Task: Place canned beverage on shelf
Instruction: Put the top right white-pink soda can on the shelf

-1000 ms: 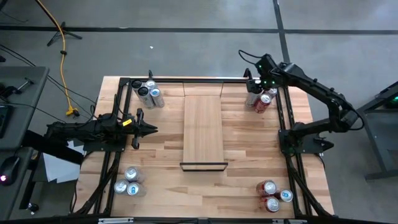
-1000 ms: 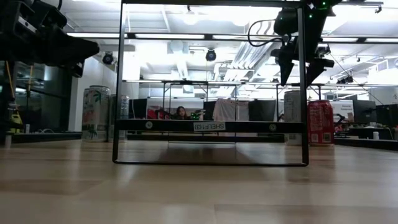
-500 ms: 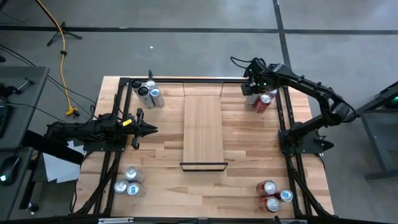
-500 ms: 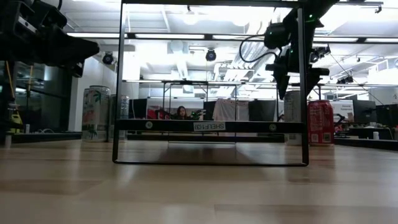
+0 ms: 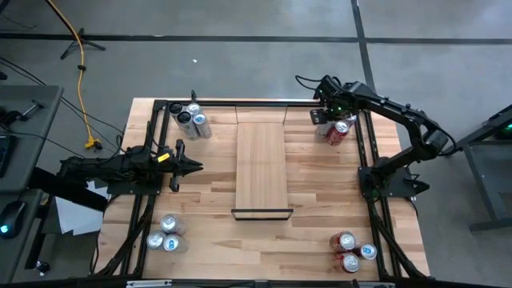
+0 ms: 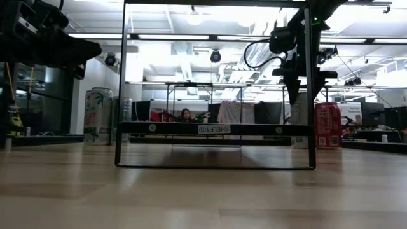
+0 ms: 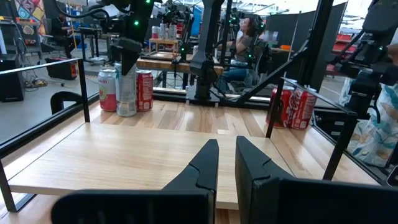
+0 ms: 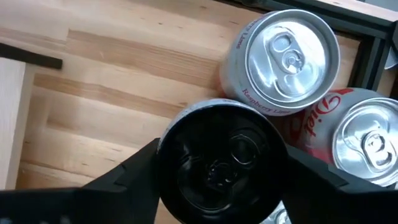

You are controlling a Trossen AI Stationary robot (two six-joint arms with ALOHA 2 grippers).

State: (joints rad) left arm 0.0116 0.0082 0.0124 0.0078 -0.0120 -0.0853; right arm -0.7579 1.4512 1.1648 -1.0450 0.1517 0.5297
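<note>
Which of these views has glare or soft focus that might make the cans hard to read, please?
Low view: bright ceiling lights behind, so the right gripper and the red can read dark. Right wrist view: the black-topped can is close and soft between the fingers; the silver can is sharper, with sheen on its lid. High view: even light.

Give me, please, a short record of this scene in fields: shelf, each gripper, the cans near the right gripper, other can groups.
shelf: pale panel at table centre, nothing on it
right gripper: at the far right corner, fingers either side of a black-topped can
neighbouring cans: silver can and red can close beside it
left gripper: shut, waiting left of the shelf
other cans: far left four, near left trio, near right trio
</note>
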